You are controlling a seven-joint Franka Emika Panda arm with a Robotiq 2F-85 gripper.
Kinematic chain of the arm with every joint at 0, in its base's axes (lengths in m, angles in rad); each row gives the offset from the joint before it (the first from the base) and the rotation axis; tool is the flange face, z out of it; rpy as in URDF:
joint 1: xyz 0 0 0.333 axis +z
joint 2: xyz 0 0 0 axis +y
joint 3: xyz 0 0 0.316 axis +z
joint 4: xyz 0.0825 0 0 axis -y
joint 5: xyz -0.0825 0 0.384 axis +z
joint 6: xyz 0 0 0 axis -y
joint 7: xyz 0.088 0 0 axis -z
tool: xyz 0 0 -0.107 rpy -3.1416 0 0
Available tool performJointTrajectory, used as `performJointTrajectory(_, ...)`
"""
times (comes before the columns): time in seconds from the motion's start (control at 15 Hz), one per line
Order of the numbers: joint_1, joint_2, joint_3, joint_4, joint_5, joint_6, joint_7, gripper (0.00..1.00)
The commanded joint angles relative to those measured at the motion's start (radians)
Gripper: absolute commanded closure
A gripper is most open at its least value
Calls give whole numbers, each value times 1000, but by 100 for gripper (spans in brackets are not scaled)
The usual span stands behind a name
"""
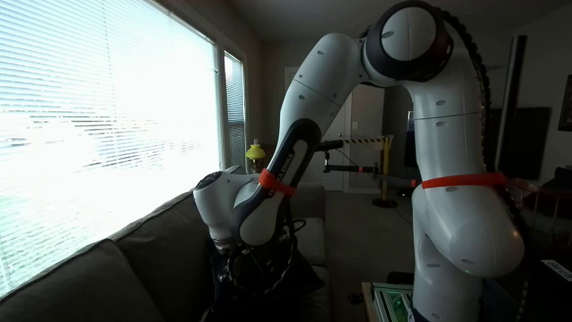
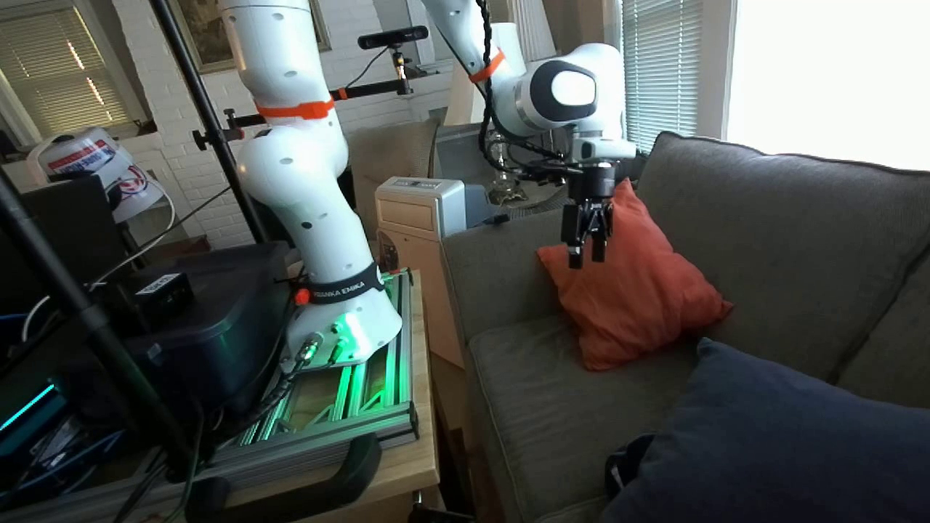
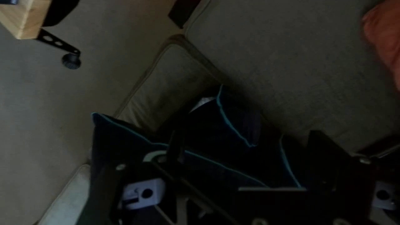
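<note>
My gripper [image 2: 587,258] is hanging over the couch [image 2: 530,392], pointing down, and in the wrist view I am seeing its two fingers [image 3: 176,143] standing wide apart. The blue pillow [image 2: 785,443] is lying on the couch seat; in the wrist view it is showing in the dark down by the fingers, and in an exterior view it is sitting well apart from them, toward the front. Just beside it a small dark thing [image 2: 626,465] is poking out, and I am not able to tell what it is. I am also seeing thin blue lines [image 3: 229,123] running over dark cloth [image 3: 203,131], and I cannot tell if they are all belonging to the pillow. The orange pillow [image 2: 647,290] is leaning in the couch corner, behind the gripper in an exterior view, and its edge is peeking in at the right of the wrist view. My white arm [image 1: 333,76] is bending over the couch and wearing red bands [image 1: 464,180]. Its base [image 2: 349,319] is glowing green on a metal frame [image 2: 312,450], which is resting on a wooden table [image 2: 407,468]. Bright light is coming through the big window [image 1: 156,134], and a yellow lamp [image 1: 255,152] is standing past the couch.
</note>
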Motion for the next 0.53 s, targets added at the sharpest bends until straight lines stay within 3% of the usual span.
performJointTrajectory(0.0, -1, 95, -41, 8, 106, 190, -242, 0)
performJointTrajectory(0.33, 19, 190, -80, 28, 132, 358, -563, 0)
performJointTrajectory(0.4, 56, 144, -118, 2, 130, 323, -479, 0)
performJointTrajectory(0.47, 58, 159, -121, 7, 137, 338, -523, 0)
